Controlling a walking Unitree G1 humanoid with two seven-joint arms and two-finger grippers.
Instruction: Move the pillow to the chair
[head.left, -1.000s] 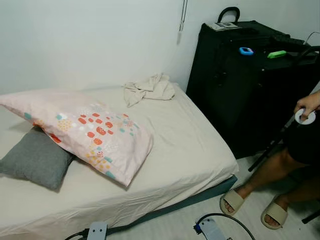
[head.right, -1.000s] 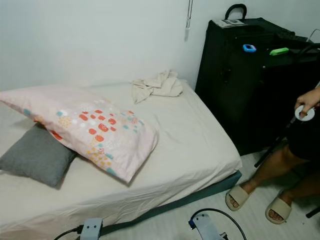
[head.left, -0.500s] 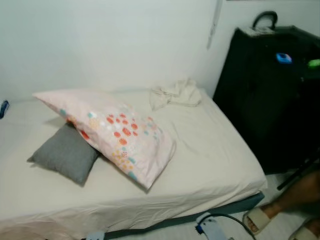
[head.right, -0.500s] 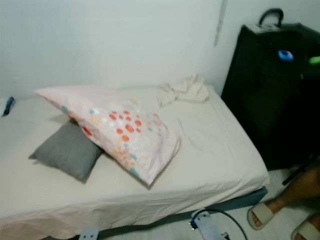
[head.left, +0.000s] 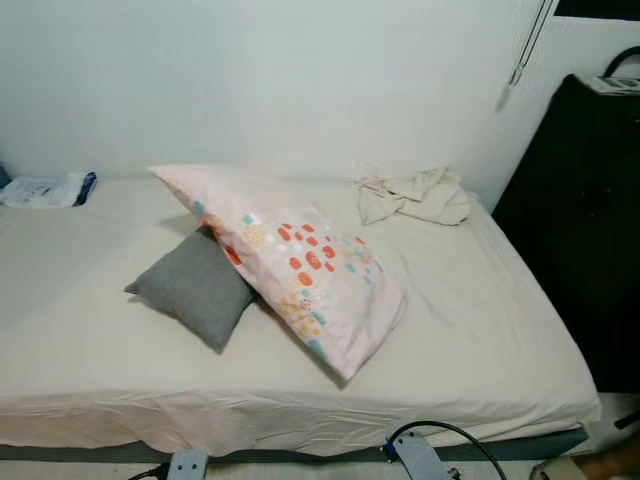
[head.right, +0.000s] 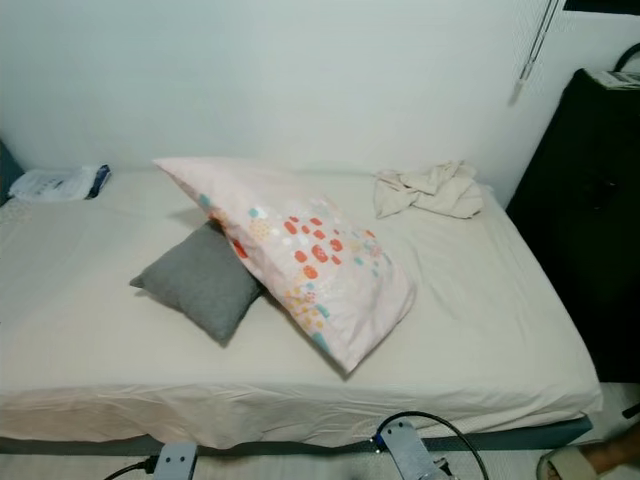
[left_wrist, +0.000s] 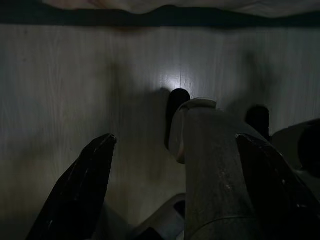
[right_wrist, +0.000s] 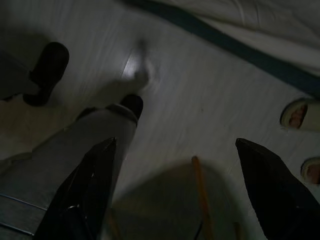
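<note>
- The left gripper (left_wrist: 172, 187) hung idle over the floor (left_wrist: 60, 90), its 2 fingers set apart and empty.
- The right gripper (right_wrist: 175, 187) also hung over the floor, fingers apart, holding nothing. A person's sandalled feet (right_wrist: 300, 114) stood to the right of it, near the bed edge.
- The pillow (head.left: 290, 262), pink with coloured spots, lay on the bed (head.left: 470, 330), well beyond and above both grippers. Its near corner pointed toward them; its far end leaned on a grey cushion (head.left: 195, 286).
- A crumpled cloth (head.left: 415, 193) lay further back, well apart from the pillow.
- Judged stage: approach; no grasp had begun.
- Risk 1: a grip low on the pillow's side nearest the left gripper could catch the cushion, because the 2 touch.
- Risk 2: a 1-gripper pinch on the soft corner could slip or let the pillow sag and drag the sheet.
- Risk 3: the cable (head.left: 445, 432) on the robot's own arm could snag.
- Risk 4: the person stood close on the right gripper's side, so a turn could strike them.
</note>
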